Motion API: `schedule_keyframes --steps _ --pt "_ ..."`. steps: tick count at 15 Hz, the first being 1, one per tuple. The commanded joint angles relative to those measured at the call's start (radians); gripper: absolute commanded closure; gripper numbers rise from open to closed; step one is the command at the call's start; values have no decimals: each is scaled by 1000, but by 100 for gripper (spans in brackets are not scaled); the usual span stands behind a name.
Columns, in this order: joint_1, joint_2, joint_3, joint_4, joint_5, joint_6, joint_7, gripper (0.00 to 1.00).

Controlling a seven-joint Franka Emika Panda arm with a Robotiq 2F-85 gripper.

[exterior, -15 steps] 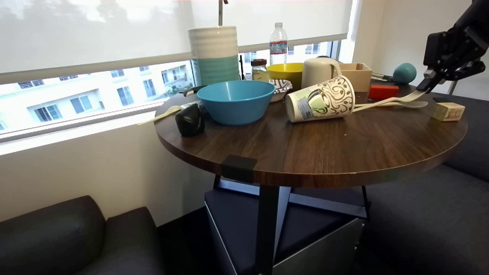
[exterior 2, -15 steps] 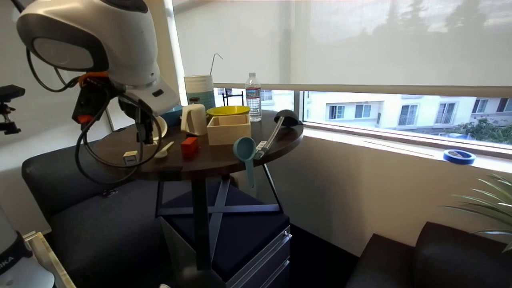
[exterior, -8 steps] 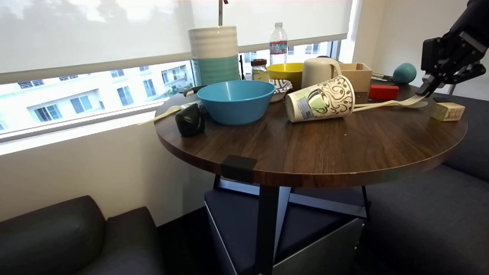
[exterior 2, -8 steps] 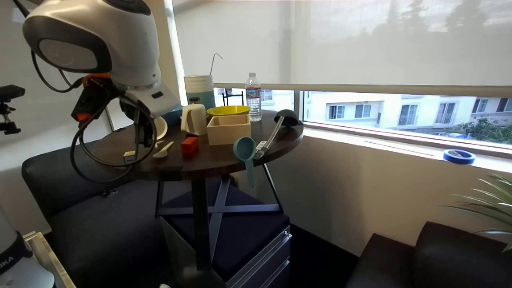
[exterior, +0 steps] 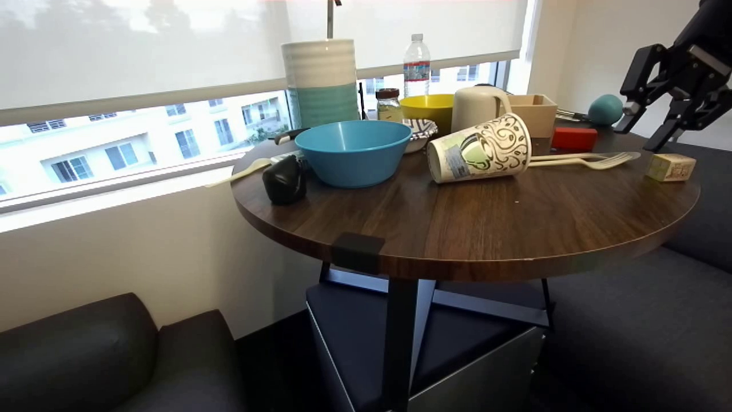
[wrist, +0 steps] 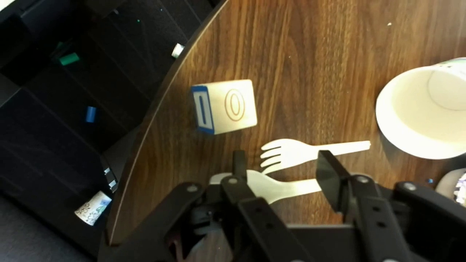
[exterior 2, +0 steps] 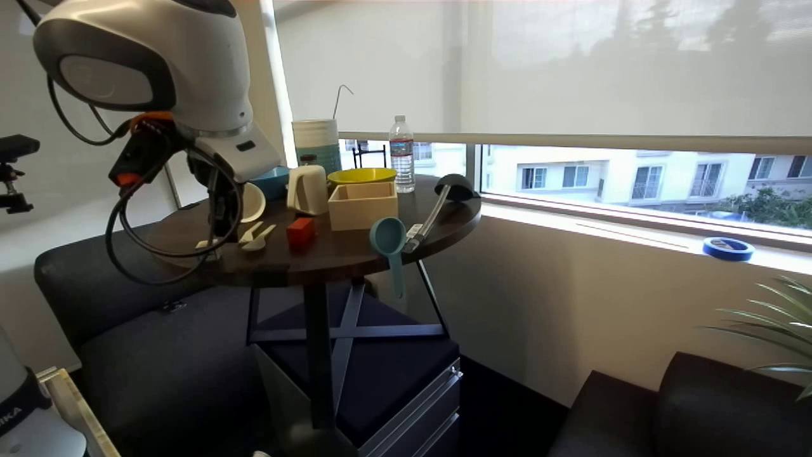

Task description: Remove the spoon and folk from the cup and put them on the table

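Jaws wide, the black gripper (exterior: 639, 136) hovers over a round brown wooden table (exterior: 503, 223), open room between cream plastic fork (wrist: 304, 151) and edge.

Patterned paper cup (exterior: 480, 150) on side; pale fork (wrist: 295, 152), spoon (wrist: 265, 185) outside its mouth, on brown table (exterior: 457, 229).

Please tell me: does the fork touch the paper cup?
Apart: the wrist view shows a strip of table between the handle of the fork and the cup.
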Motion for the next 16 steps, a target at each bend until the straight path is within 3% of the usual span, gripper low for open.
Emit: schedule_keyframes --steps 1,4,10,16 --pt "0 -116 48 2 -68 -32 31 16" --pt "31 -222 116 3 -144 -67 22 0" --pt "176 -321 221 61 -201 -130 -25 0" --pt "285 -321 265 90 -330 -92 -136 0"
